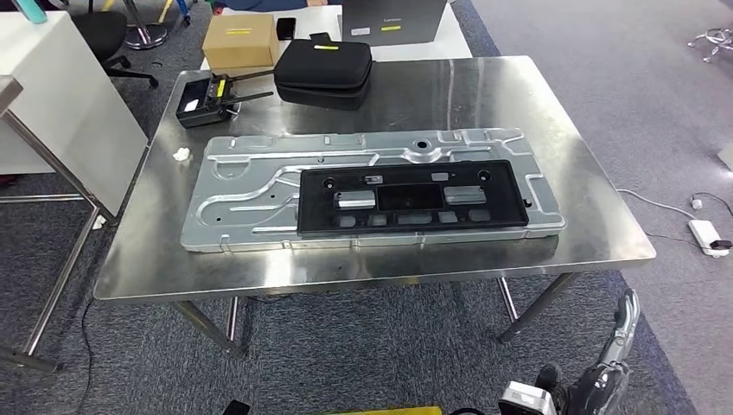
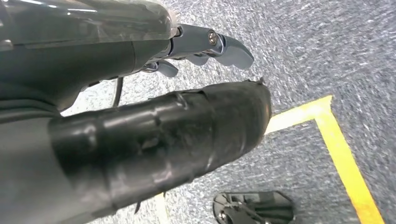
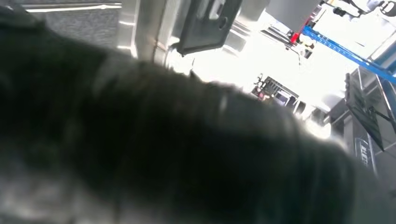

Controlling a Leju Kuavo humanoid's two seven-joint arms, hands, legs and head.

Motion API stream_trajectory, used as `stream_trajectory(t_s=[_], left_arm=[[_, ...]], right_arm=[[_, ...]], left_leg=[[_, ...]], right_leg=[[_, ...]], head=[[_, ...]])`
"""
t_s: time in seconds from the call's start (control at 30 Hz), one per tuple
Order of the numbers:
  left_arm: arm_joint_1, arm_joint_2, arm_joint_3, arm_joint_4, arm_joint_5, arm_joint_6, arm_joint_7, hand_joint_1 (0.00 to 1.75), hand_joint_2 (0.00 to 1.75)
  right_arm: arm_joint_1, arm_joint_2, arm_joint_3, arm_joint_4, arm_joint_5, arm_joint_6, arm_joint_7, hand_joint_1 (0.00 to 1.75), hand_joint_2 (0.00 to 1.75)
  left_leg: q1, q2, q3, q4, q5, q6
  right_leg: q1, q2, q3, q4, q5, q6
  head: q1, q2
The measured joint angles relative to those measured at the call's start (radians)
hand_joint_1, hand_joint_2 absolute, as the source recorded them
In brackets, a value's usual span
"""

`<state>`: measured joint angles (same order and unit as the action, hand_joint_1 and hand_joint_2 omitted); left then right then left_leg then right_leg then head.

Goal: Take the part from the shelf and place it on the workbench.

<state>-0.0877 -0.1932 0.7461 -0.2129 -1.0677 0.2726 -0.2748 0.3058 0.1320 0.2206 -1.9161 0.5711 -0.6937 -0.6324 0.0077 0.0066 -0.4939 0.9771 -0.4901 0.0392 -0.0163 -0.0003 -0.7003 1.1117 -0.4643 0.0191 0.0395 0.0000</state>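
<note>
A long black plastic frame part [image 1: 411,197] lies flat on a stamped silver metal panel [image 1: 251,194], in the middle of the steel workbench [image 1: 553,112]. Neither hand touches it. My left hand [image 2: 187,93] hangs over the carpet; its taped black thumb [image 2: 163,140] stands apart from the grey fingers [image 2: 224,46], with nothing between them. My right arm [image 1: 618,341] is low beside the bench's near right corner. Its hand [image 3: 163,149] is a dark blur close to the lens, and one end of the black part [image 3: 205,23] shows beyond it.
A black zip case [image 1: 324,69], a cardboard box [image 1: 240,41] and a black controller [image 1: 207,99] sit at the bench's far side. A white table [image 1: 60,95] stands to the left. A white adapter [image 1: 707,235] lies on the floor, and yellow tape [image 2: 341,154] marks the carpet.
</note>
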Motion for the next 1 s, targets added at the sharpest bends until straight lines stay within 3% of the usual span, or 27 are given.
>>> stream_trajectory(t_s=[0.07,0.1,0.13,0.17,0.2,0.27,0.3,0.33,0.4,0.43,0.47,0.57,0.6,0.63,0.7,0.73,0.77,0.83,0.87,0.93,1.0], left_arm=[[0.001,0.000,0.001,0.000,0.000,0.000,0.000,0.00,0.00],[0.002,0.000,0.002,0.000,0.001,0.001,0.000,0.00,0.00],[0.003,0.000,0.003,0.000,0.002,0.001,0.000,0.00,0.00],[0.004,0.000,0.005,0.000,0.002,0.001,0.000,0.00,0.00],[0.005,0.000,0.006,0.000,0.003,0.001,0.000,0.00,0.00],[0.006,0.000,0.009,0.000,0.003,0.001,0.000,0.00,0.00],[0.006,0.000,0.010,0.000,0.003,0.002,0.000,0.00,0.00],[0.007,0.000,0.012,0.000,0.003,0.002,0.000,0.00,0.00],[0.008,0.001,0.015,0.000,0.003,0.003,0.000,0.00,0.00],[0.009,0.002,0.017,0.000,0.003,0.003,0.000,0.00,0.00],[0.011,0.002,0.017,0.000,0.003,0.004,0.000,0.00,0.00],[0.014,0.002,0.019,0.000,0.003,0.004,-0.001,0.00,0.00],[0.014,0.002,0.019,0.000,0.003,0.004,-0.001,0.00,0.00],[0.014,0.003,0.019,0.000,0.003,0.004,-0.002,0.00,0.00],[0.013,0.003,0.019,0.000,0.003,0.004,-0.002,0.00,0.00],[0.013,0.003,0.019,0.000,0.003,0.004,-0.003,0.00,0.00],[0.012,0.004,0.019,0.000,0.003,0.004,-0.003,0.00,0.00],[0.008,0.004,0.020,0.000,0.003,0.004,-0.004,0.00,0.00],[0.007,0.004,0.020,0.000,0.003,0.004,-0.006,0.00,0.00],[0.010,0.003,0.021,0.000,0.003,0.004,-0.009,0.00,0.00],[0.013,0.002,0.022,0.000,0.004,0.005,-0.012,0.00,0.00]], right_arm=[[0.002,0.000,-0.002,0.004,-0.020,0.000,0.003,0.00,0.00],[0.004,0.000,-0.003,0.007,-0.034,0.000,0.005,0.00,0.00],[0.007,0.000,-0.005,0.011,-0.047,0.000,0.008,0.00,0.00],[0.010,0.000,-0.006,0.015,-0.060,0.000,0.010,0.00,0.00],[0.012,0.000,-0.007,0.019,-0.071,0.000,0.012,0.00,0.00],[0.013,0.000,-0.011,0.025,-0.088,0.000,0.013,0.00,0.00],[0.014,0.000,-0.014,0.027,-0.094,0.000,0.013,0.00,0.00],[0.016,0.000,-0.016,0.030,-0.099,0.000,0.013,0.00,0.00],[0.019,0.000,-0.018,0.034,-0.104,0.000,0.013,0.00,0.00],[0.020,0.000,-0.019,0.037,-0.104,-0.001,0.013,0.00,0.00],[0.021,0.000,-0.021,0.040,-0.105,-0.001,0.013,0.00,0.00],[0.027,0.000,-0.025,0.050,-0.106,-0.001,0.013,0.00,0.00],[0.029,0.000,-0.027,0.054,-0.106,-0.001,0.013,0.00,0.00],[0.030,0.000,-0.030,0.057,-0.107,-0.001,0.013,0.00,0.00],[0.031,0.000,-0.035,0.063,-0.111,0.000,0.012,0.00,0.00],[0.031,0.000,-0.037,0.065,-0.116,0.000,0.012,0.00,0.00],[0.031,0.000,-0.038,0.066,-0.124,0.001,0.012,0.00,0.00],[0.031,0.000,-0.041,0.067,-0.142,0.003,0.010,0.00,0.00],[0.031,0.000,-0.042,0.068,-0.149,0.004,0.010,0.00,0.00],[0.032,0.000,-0.045,0.072,-0.158,0.008,0.009,0.00,0.00],[0.034,0.000,-0.048,0.076,-0.163,0.013,0.009,0.00,0.00]], left_leg=[[-0.002,0.003,-0.031,0.003,0.022,0.005],[-0.004,0.005,-0.047,0.006,0.033,0.004],[-0.006,0.006,-0.064,0.010,0.044,0.003],[-0.007,0.006,-0.082,0.015,0.054,0.001],[-0.007,0.006,-0.099,0.021,0.063,-0.001],[-0.009,0.005,-0.123,0.033,0.077,-0.008],[-0.009,0.004,-0.127,0.036,0.083,-0.012],[-0.009,0.004,-0.128,0.037,0.089,-0.018],[-0.006,0.003,-0.126,0.035,0.102,-0.029],[-0.004,0.001,-0.131,0.043,0.092,-0.035],[-0.003,-0.001,-0.140,0.065,0.061,-0.040],[0.002,-0.003,-0.180,0.227,-0.097,-0.051],[0.003,-0.003,-0.184,0.281,-0.120,-0.053],[0.004,-0.003,-0.177,0.313,-0.115,-0.054],[0.004,-0.003,-0.115,0.283,-0.055,-0.054],[0.004,-0.003,-0.061,0.223,-0.034,-0.051],[0.002,-0.004,0.000,0.142,-0.033,-0.047],[-0.003,-0.004,0.083,0.013,-0.065,-0.037],[-0.005,-0.004,0.096,-0.017,-0.076,-0.031],[-0.005,0.000,0.090,-0.026,-0.065,-0.017],[-0.003,0.007,0.075,-0.028,-0.044,-0.004]], right_leg=[[0.000,0.000,-0.032,0.134,-0.100,0.005],[0.000,0.000,-0.035,0.186,-0.115,0.006],[0.001,0.000,-0.023,0.208,-0.107,0.005],[0.001,0.000,0.009,0.193,-0.085,0.003],[0.001,0.000,0.060,0.141,-0.062,-0.001],[0.006,0.000,0.176,-0.010,-0.062,-0.010],[0.009,0.000,0.213,-0.064,-0.071,-0.014],[0.012,0.001,0.230,-0.095,-0.081,-0.017],[0.014,0.000,0.225,-0.106,-0.070,-0.027],[0.012,-0.001,0.219,-0.110,-0.061,-0.035],[0.011,-0.003,0.208,-0.113,-0.048,-0.044],[0.009,-0.007,0.159,-0.114,-0.008,-0.058],[0.010,-0.007,0.140,-0.113,0.005,-0.057],[0.010,-0.007,0.121,-0.111,0.019,-0.055],[0.010,-0.008,0.085,-0.104,0.044,-0.050],[0.010,-0.008,0.071,-0.099,0.054,-0.047],[0.011,-0.008,0.059,-0.093,0.063,-0.043],[0.013,-0.009,0.046,-0.087,0.078,-0.032],[0.014,-0.010,0.044,-0.087,0.086,-0.026],[0.010,-0.010,0.039,-0.083,0.091,-0.012],[0.006,-0.006,0.016,-0.023,0.038,-0.001]], head=[[0.000,0.000],[0.000,0.000],[0.000,0.000],[0.000,0.000],[0.000,0.000],[0.000,0.000],[-0.001,0.000],[0.000,0.000],[0.003,0.000],[0.005,0.000],[0.004,0.000],[0.000,0.000],[-0.001,0.000],[-0.001,0.000],[-0.001,0.000],[-0.001,0.000],[-0.001,0.000],[0.000,0.000],[0.000,0.000],[0.001,0.000],[0.001,0.000]])
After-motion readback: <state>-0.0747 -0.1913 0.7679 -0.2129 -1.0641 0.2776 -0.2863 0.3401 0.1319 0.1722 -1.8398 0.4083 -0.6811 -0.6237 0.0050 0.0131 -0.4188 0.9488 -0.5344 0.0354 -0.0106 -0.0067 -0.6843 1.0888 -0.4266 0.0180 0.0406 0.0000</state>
